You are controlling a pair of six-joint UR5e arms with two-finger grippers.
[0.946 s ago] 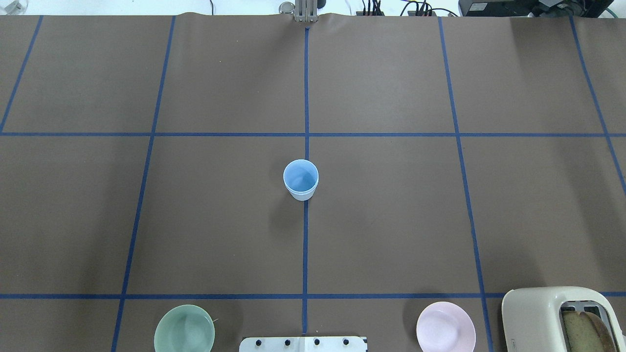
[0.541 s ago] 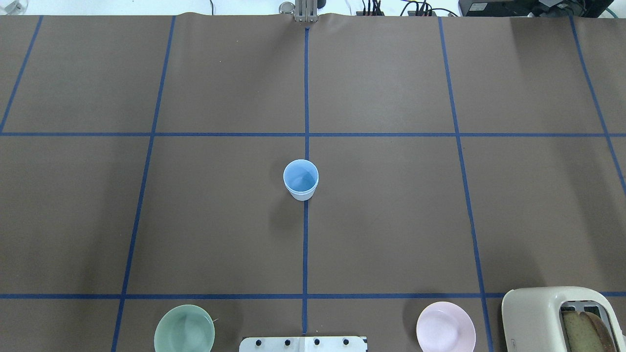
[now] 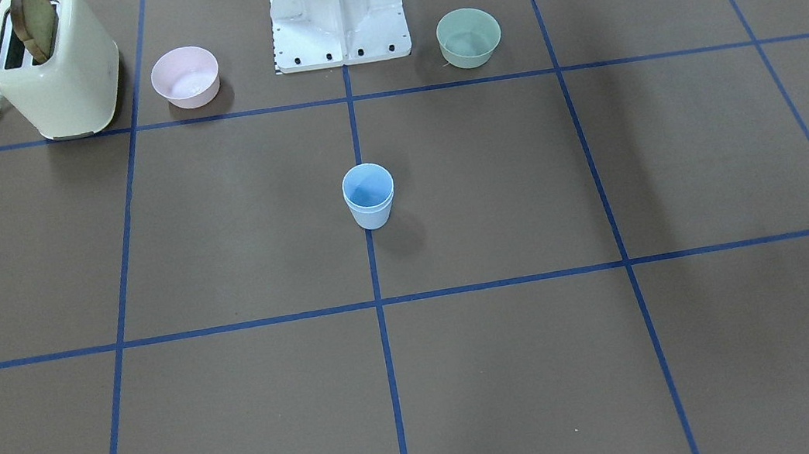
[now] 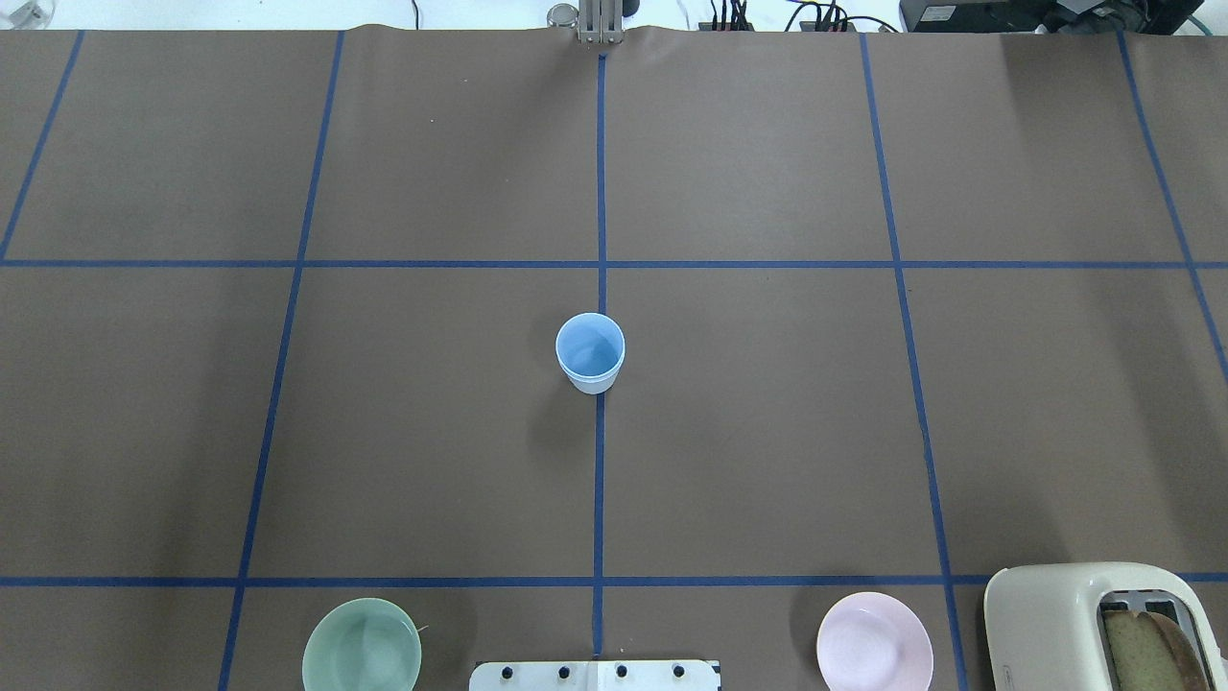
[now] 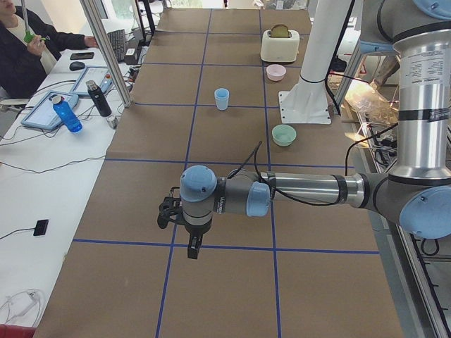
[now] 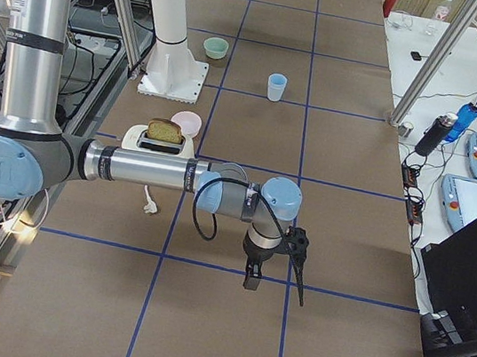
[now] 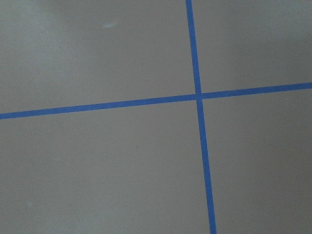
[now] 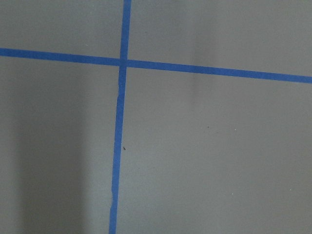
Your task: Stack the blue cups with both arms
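Note:
The blue cups (image 4: 590, 353) stand upright at the table's middle on the centre tape line. In the front-facing view the blue cups (image 3: 369, 196) show two rims, one just under the other, as one cup nested in the other. They also show in the side views (image 5: 222, 98) (image 6: 276, 86). My left gripper (image 5: 192, 243) hangs over the table far from the cups, toward the table's left end. My right gripper (image 6: 275, 283) hangs far toward the right end. Both show only in the side views; the right one is wide open, but I cannot tell whether the left one is open. The wrist views show only brown cover and blue tape.
A cream toaster (image 4: 1094, 624) with bread stands near the robot on its right. A pink bowl (image 4: 874, 655) and a pale-green bowl (image 4: 362, 657) flank the white base pedestal (image 3: 337, 13). A person sits at a side desk (image 5: 28, 42) with tablets and bottles.

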